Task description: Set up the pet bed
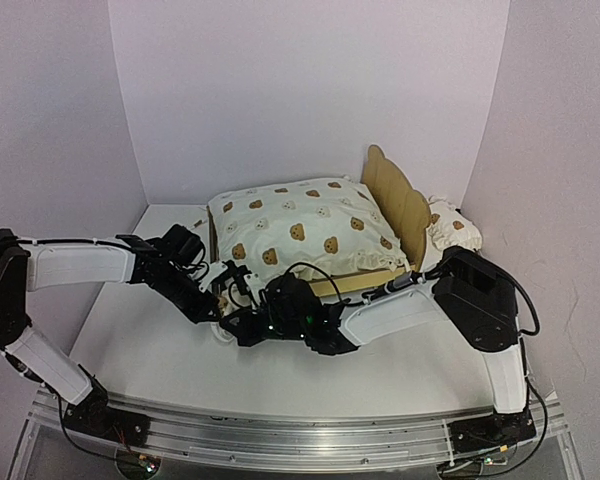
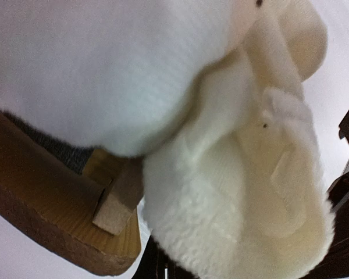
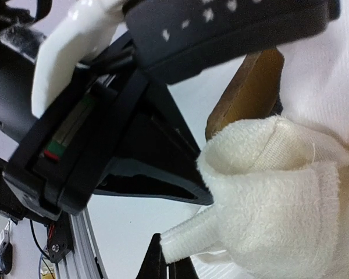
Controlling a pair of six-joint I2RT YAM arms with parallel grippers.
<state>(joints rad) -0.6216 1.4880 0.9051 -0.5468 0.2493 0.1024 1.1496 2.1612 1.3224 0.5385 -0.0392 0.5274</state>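
The pet bed [image 1: 395, 200] stands at the back of the table, its curved headboard on the right. The large bear-print cushion [image 1: 300, 230] lies on its frame. In the left wrist view the wood frame corner [image 2: 41, 197] and a strip of grey felt show under the cushion's fleece corner [image 2: 232, 197]. My left gripper [image 1: 223, 292] is at the cushion's near-left corner, its jaws shut under the fleece [image 2: 157, 264]. My right gripper [image 1: 242, 325] sits just below it, shut [image 3: 170, 264] on a cream tie string [image 3: 192, 232] of the cushion.
The small bear-print pillow [image 1: 450, 225] lies behind the headboard by the right wall. White walls close in on three sides. The metal rail [image 1: 300, 435] with the arm bases runs along the near edge. My two grippers are almost touching.
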